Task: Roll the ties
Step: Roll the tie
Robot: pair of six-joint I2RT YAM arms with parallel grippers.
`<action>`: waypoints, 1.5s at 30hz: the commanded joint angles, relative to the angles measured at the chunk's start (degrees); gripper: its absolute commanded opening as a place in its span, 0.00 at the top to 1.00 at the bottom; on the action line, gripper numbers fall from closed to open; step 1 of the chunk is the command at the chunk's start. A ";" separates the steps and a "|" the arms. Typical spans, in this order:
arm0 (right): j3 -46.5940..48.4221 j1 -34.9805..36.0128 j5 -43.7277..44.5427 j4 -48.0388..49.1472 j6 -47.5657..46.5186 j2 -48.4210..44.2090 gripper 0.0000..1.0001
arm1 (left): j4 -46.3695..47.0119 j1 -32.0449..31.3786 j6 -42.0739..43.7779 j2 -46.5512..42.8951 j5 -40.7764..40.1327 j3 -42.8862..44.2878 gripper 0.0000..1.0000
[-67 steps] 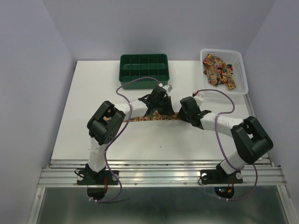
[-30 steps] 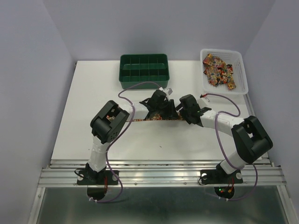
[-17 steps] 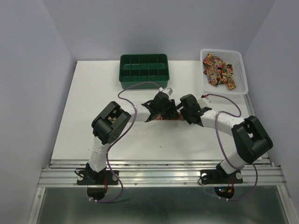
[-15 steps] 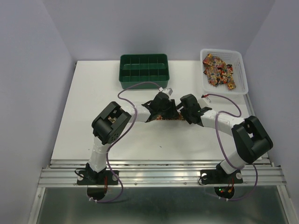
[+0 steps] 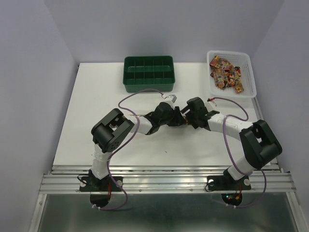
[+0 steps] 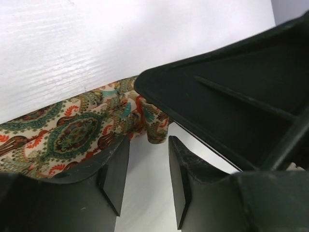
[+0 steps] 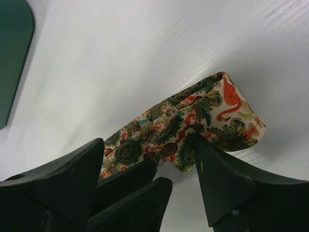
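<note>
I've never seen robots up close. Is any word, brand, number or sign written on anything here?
None: no text can be read anywhere.
The tie shows only a paisley pattern.
The tray, the basket, the left arm and the right arm show no label.

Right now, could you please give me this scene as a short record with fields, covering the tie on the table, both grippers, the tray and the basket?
worked tie: paisley fabric necktie, lying on the white table, bunched near the fingertips
left gripper: open, tips at the bunched fabric, a bit of it in the gap
right gripper: open wide, its tips at the same stretch of tie
green compartment tray: far side, compartments look empty
white plastic basket: far right corner, holds more patterned ties
</note>
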 commanded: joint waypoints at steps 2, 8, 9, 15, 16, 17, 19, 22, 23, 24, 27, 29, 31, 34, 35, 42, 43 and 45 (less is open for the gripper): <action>3.29 -0.26 -3.72 1.02 1.01 1.01 0.20 | 12.27 -1.53 0.16 -3.85 2.16 -1.76 0.51; 3.74 -0.71 -6.37 1.37 1.62 1.45 0.20 | 12.28 -1.88 0.42 -2.88 -1.62 -1.24 0.51; 3.56 -0.88 -6.81 1.81 1.80 1.45 0.20 | 11.76 -1.97 0.42 -2.36 -2.32 -0.98 0.51; 3.21 -1.06 -6.72 1.89 2.50 1.36 0.20 | 10.26 -2.06 0.60 -0.43 -3.91 0.78 0.54; 3.04 -1.06 -6.98 2.16 2.50 1.36 0.20 | 10.26 -2.06 0.60 -0.07 -3.65 1.13 0.55; 2.95 -0.97 -7.33 2.42 2.50 1.28 0.20 | 10.26 -2.06 0.60 0.28 -3.21 1.48 0.55; 2.95 -1.23 -7.34 2.42 2.42 1.36 0.20 | 10.08 -2.06 0.69 1.33 -3.03 2.71 0.56; 2.95 -1.23 -7.34 2.34 2.42 1.10 0.20 | 9.12 -2.06 1.30 2.48 -4.26 3.85 0.57; 3.03 -1.23 -7.25 2.34 2.16 1.10 0.20 | 8.51 -2.06 1.65 2.74 -4.61 4.38 0.57; 2.95 -1.41 -7.16 2.25 2.15 0.84 0.20 | 7.54 -2.06 2.00 3.44 -4.70 4.99 0.57; 2.42 -1.58 -6.99 2.77 2.24 0.22 0.20 | 6.31 -2.06 2.00 4.50 -5.05 5.79 0.61; 2.16 -1.67 -7.34 3.13 2.07 -0.04 0.20 | 5.95 -2.06 1.74 5.11 -5.23 6.32 0.64; 2.07 -1.67 -7.77 3.22 1.98 -0.04 0.20 | 4.81 -1.97 1.83 5.55 -5.58 7.10 0.66; 2.24 -1.85 -8.22 3.39 1.19 0.04 0.20 | 3.40 -1.97 1.83 5.82 -6.54 7.46 0.67; 2.68 -1.94 -8.22 2.96 0.06 -0.30 0.20 | 3.23 -1.89 1.74 5.82 -6.90 7.20 0.69; 5.23 -2.38 -6.29 -0.47 -6.71 -3.73 0.20 | 2.70 -1.10 1.48 6.17 -6.12 6.76 0.69; 5.06 -2.55 -5.85 -0.74 -6.81 -4.17 0.20 | 2.70 -1.10 1.30 6.34 -5.76 7.19 0.69; 4.97 -3.60 -5.49 -1.44 -8.03 -5.05 0.20 | 2.61 -1.10 1.39 6.52 -5.23 7.64 0.71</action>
